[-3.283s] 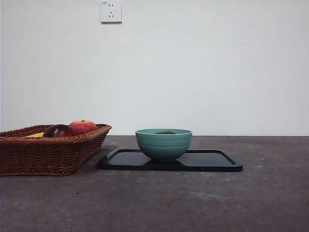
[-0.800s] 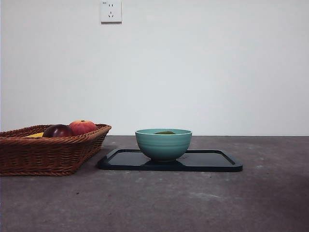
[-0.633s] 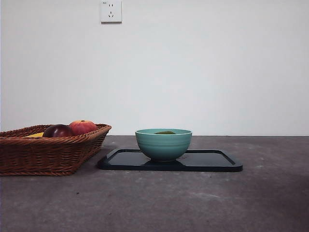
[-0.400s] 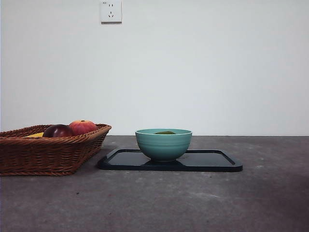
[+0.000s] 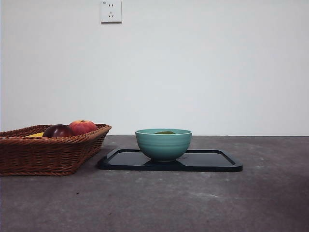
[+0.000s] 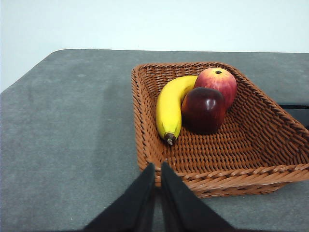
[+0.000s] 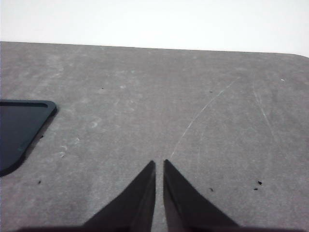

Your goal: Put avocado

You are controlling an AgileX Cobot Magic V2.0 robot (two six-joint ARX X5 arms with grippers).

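Resting low in the teal bowl (image 5: 163, 144) on the black tray (image 5: 212, 162), the avocado (image 5: 165, 132) looks delivered, so your left gripper (image 6: 157, 169) and right gripper (image 7: 159, 166) wait, jaws closed, empty.

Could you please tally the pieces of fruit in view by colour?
Yellow: 1, the banana
Red-orange: 1, the apple
Dark maroon: 1, the maroon fruit
Olive-green: 1, the avocado, just showing above the teal bowl rim
Total: 4
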